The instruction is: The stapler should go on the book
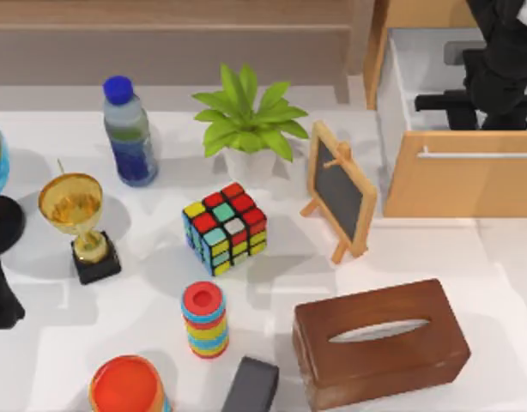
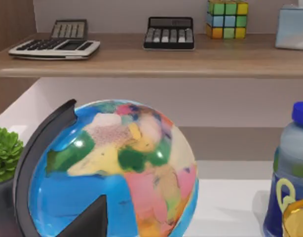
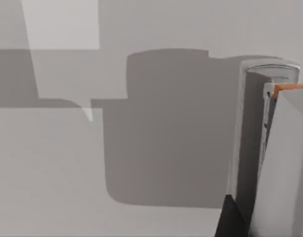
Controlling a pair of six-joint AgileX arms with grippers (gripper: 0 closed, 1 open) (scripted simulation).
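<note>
Stapler (image 3: 270, 148), grey with an orange edge, lies inside the open drawer (image 1: 457, 176), the right hand (image 1: 495, 86) reaching in above it; grip state indeterminable.

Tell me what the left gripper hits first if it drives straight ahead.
Most likely the globe, which sits directly ahead in the left wrist view; its dark frame may touch first, since depth is unclear.

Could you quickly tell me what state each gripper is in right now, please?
Left gripper: at the table's left edge beside the globe; cannot be told.
Right gripper: over the open drawer; cannot be told.
</note>
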